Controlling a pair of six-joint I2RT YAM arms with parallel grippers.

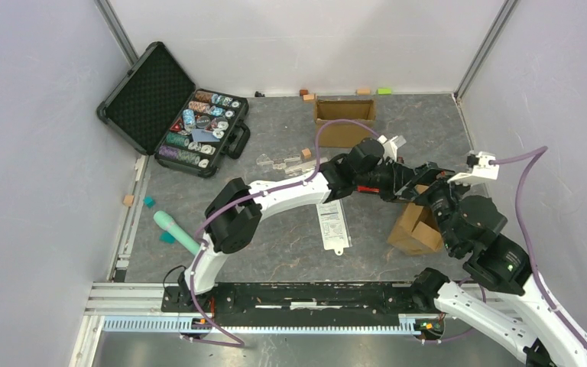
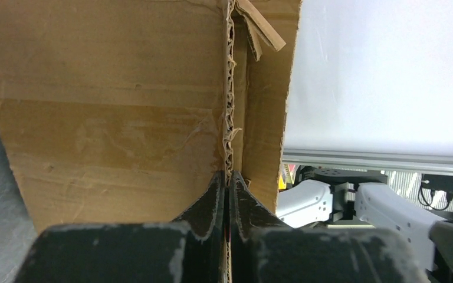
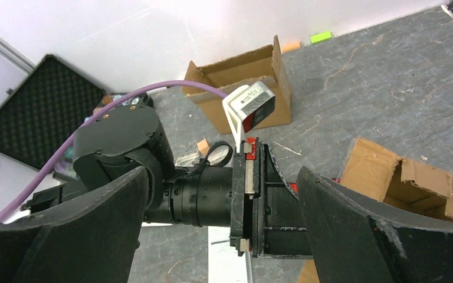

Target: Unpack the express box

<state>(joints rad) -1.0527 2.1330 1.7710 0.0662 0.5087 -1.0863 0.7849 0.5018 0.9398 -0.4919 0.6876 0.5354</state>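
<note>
The express box (image 1: 415, 228) is a brown cardboard box lying at the right of the table, its flaps open; no label shows. My left gripper (image 1: 419, 186) reaches across to it. In the left wrist view the left gripper (image 2: 230, 177) is shut on the corrugated edge of a box flap (image 2: 118, 118). My right gripper (image 1: 437, 200) hovers just above the box, beside the left gripper. In the right wrist view the right gripper (image 3: 223, 177) is open and empty, its fingers either side of the left arm's wrist, with the open box (image 3: 413, 177) below right.
A second open cardboard box (image 1: 344, 122) stands at the back. A white flat packet (image 1: 332, 223) lies mid-table. An open black case of chips (image 1: 199, 130) is back left. A teal tool (image 1: 176, 229) and clear plastic pieces (image 1: 283, 162) lie about. Walls enclose three sides.
</note>
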